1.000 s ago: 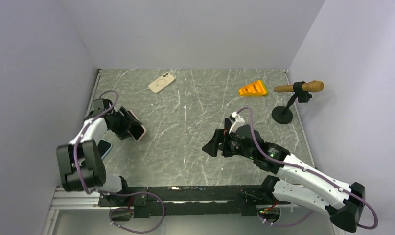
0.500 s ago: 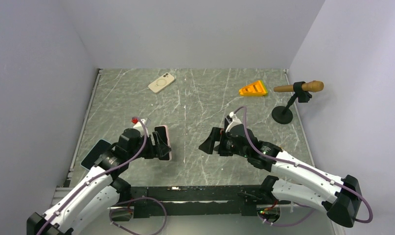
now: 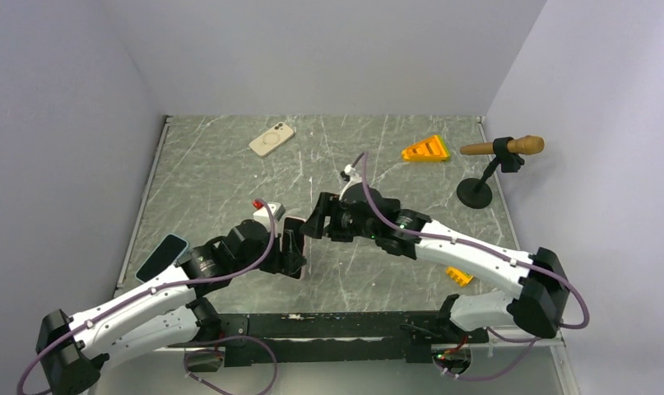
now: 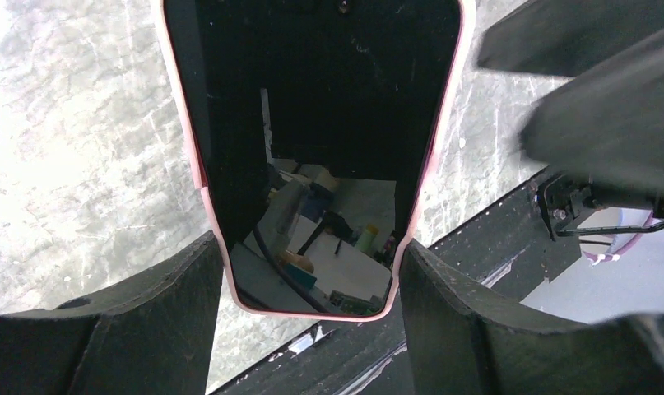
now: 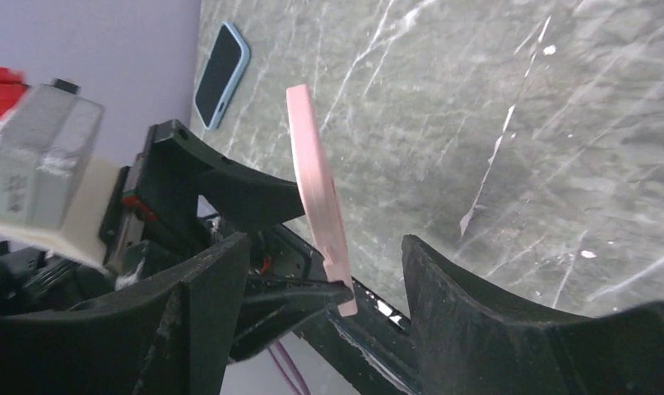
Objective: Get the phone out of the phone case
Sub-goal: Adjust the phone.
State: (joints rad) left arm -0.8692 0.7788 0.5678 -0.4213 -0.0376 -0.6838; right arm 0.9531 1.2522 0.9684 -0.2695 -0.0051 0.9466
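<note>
Phone (image 3: 294,233) in its pink case (image 3: 303,257) stood on edge above the table (image 3: 229,164), near the front and middle, clamped in the left gripper (image 3: 289,251); the right gripper (image 3: 313,222) sat just beside its upper end; a blue phone (image 3: 161,257) lay at the left edge, a white case (image 3: 271,138) at the back.

From the left wrist, the dark screen (image 4: 312,123) filled the upper middle of the frame, both fingers (image 4: 147,329) pressed on the case's long sides; the right gripper showed as a blur at upper right.

From the right wrist, the case appeared edge-on between the wide-spread fingers (image 5: 476,321), with a gap on each side; they held nothing.
</note>
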